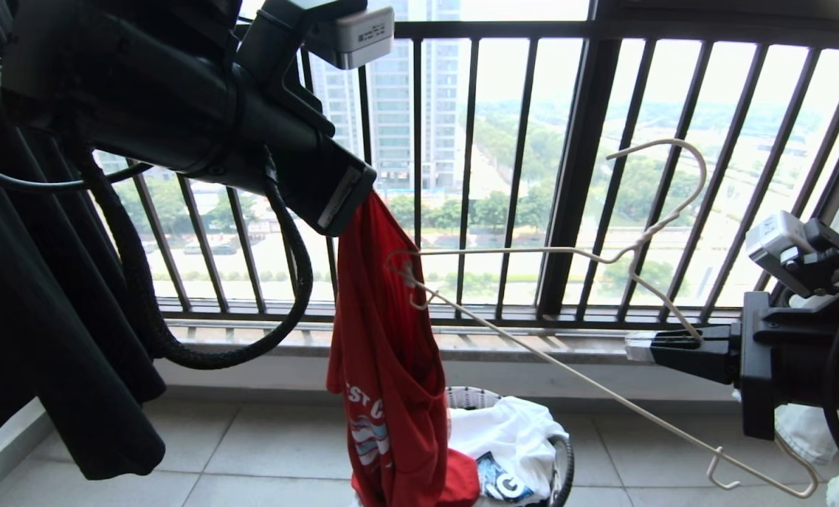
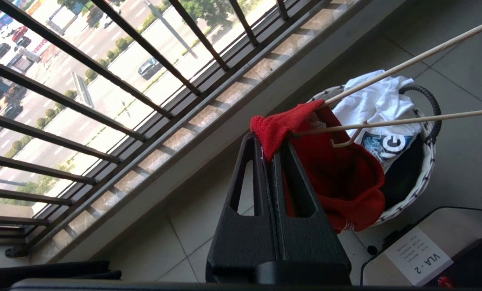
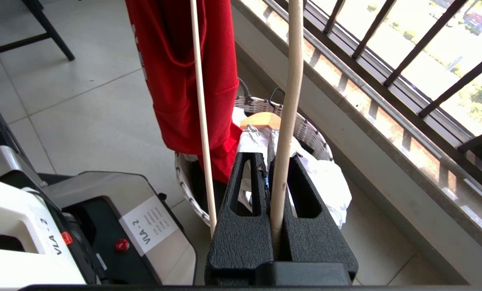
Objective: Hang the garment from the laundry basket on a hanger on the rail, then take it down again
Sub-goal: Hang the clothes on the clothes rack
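The garment [image 1: 384,338], a red T-shirt with white print, hangs lengthwise from my left gripper [image 1: 360,201], which is shut on a bunched edge of it [image 2: 277,129]. Its lower end reaches into the laundry basket [image 1: 566,465]. My right gripper [image 1: 645,348] is shut on a wire of the cream hanger [image 1: 532,251], which it holds out tilted towards the shirt. The hanger's far end, with its small upturned hook [image 2: 342,141], sits inside an opening of the red cloth. In the right wrist view the wire [image 3: 289,81] runs between the shut fingers. The rail is out of view.
A black railing [image 1: 574,176] of vertical bars closes the balcony behind. A black garment [image 1: 39,317] hangs at the left. The basket also holds a white printed garment [image 1: 511,429] and a wooden hanger [image 3: 263,120]. My base [image 3: 103,226] stands beside the basket on the tiled floor.
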Robot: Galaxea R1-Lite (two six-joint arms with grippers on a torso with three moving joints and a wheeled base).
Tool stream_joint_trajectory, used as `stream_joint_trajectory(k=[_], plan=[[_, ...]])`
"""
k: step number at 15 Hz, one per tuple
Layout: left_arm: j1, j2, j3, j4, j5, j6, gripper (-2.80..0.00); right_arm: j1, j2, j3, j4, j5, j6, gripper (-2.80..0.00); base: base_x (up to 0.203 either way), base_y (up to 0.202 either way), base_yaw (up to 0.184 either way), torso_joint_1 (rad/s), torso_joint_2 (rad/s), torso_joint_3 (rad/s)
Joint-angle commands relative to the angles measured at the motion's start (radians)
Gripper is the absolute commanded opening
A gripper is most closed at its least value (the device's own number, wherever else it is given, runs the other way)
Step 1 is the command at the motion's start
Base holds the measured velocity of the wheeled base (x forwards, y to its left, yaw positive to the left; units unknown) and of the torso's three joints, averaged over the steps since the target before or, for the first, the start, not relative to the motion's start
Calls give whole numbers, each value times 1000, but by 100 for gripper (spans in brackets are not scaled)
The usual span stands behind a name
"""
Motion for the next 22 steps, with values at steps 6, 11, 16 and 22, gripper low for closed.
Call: stream_joint_trajectory(k=[6,11,16,22], plan=[[97,17,-5,2,0,97,-280,9,-17,18,9,4,-30,-280,0,0,0,0,0,0],[97,35,-7,-1,-84,99,-280,35,-17,25,7,9,-30,-280,0,0,0,0,0,0],[97,59,-12,-8,-94,136,-280,41,-25,30,7,9,-30,-280,0,0,0,0,0,0],[94,41,-11,-11,-184,132,-280,41,-29,30,4,6,-32,-280,0,0,0,0,0,0]])
